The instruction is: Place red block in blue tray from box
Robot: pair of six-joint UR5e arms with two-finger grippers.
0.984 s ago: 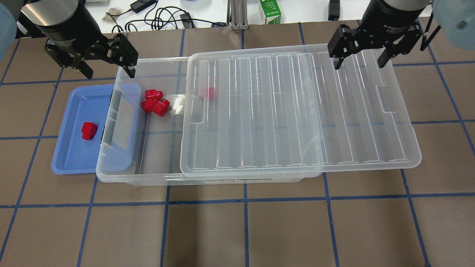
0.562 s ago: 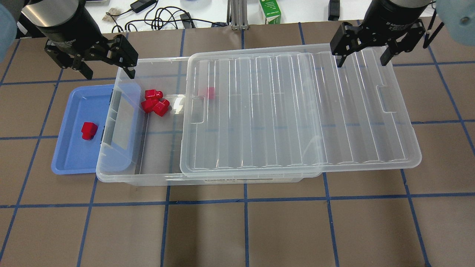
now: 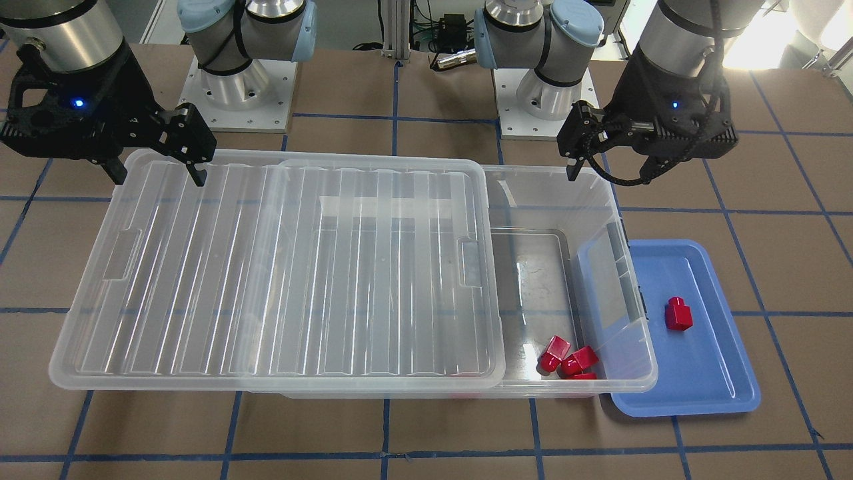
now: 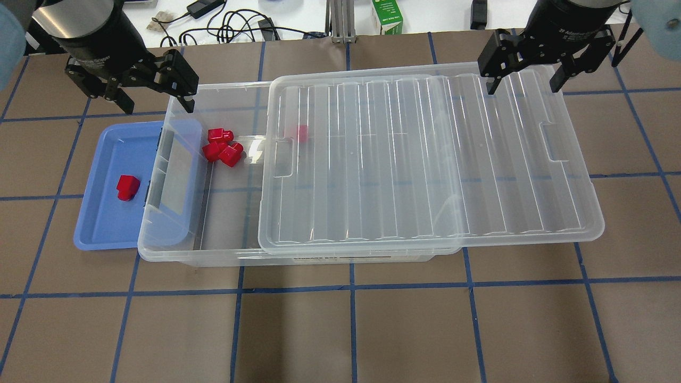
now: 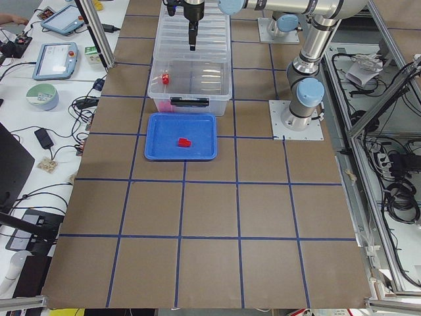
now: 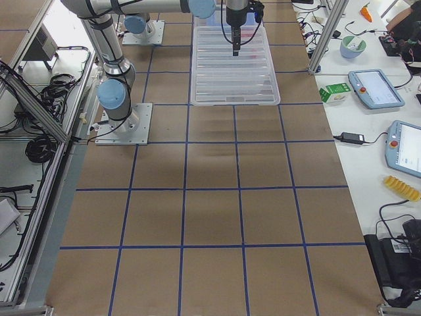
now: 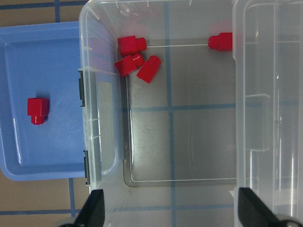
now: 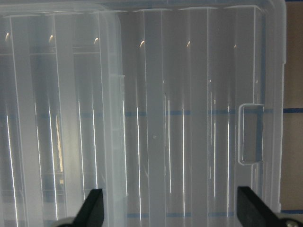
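The red block (image 4: pixel 128 187) lies on its side in the blue tray (image 4: pixel 106 223), just past the box's (image 4: pixel 223 258) uncovered end. It is outside the span of the jaws and well below them. The left gripper (image 4: pixel 158 106) hangs high over that uncovered end of the box, jaws spread wide and empty. The right gripper (image 4: pixel 524 89) hangs over the box's other end, above the lid (image 4: pixel 425 159), jaws likewise apart with nothing between them.

The block is glossy red plastic, a squarish body with a narrower stud. The tray is shallow, smooth blue plastic with rounded corners and a raised rim. The box is clear and translucent. Its ribbed clear lid is slid along so that it overhangs the box's far end.

There are five red pieces in all: one in the tray, a clump of three (image 4: pixel 221 146) inside the box by its long wall, and a fourth piece (image 4: pixel 300 133) half under the lid's edge. All rest on a brown counter (image 4: pixel 351 330) gridded with blue tape.
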